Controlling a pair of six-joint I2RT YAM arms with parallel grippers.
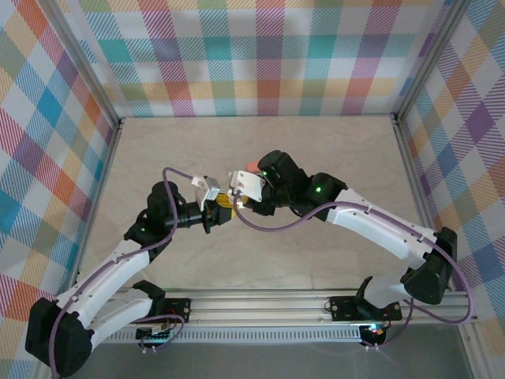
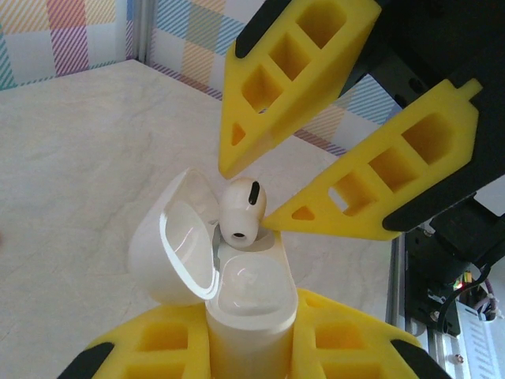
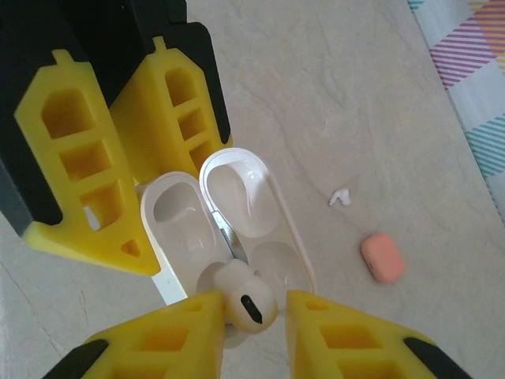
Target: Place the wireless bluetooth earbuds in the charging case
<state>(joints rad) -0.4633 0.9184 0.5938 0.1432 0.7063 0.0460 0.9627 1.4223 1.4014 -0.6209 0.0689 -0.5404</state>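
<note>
Left claw (image 2: 251, 308): pressed together on the body of the white case (image 2: 252, 288), which is held upright above the table.
Lid (image 2: 185, 245): swung open to one side, so the inside of the case is exposed.
White earbud (image 2: 239, 212): poised at the mouth of the case, just beside the hinge. Whether it is seated cannot be told.
Right claw (image 3: 252, 304): opening, its tips apart on either side of that earbud.
Second white earbud (image 3: 339, 197): seen lying loose on the table (image 3: 355, 95), well apart from the held case.
Pink case (image 3: 382, 257): closed, set near the loose earbud and a little beyond it.
Stage: judged to be the insertion of one earbud, not yet completed.
Risk of slipping: the rounded earbud could be squeezed out of so slight a grip and dropped.
Risk of jamming: if the earbud is tilted against its socket, it could be wedged or the case pushed askew.
Risk to the lid: the lid could be knocked shut by the descending tips.
</note>
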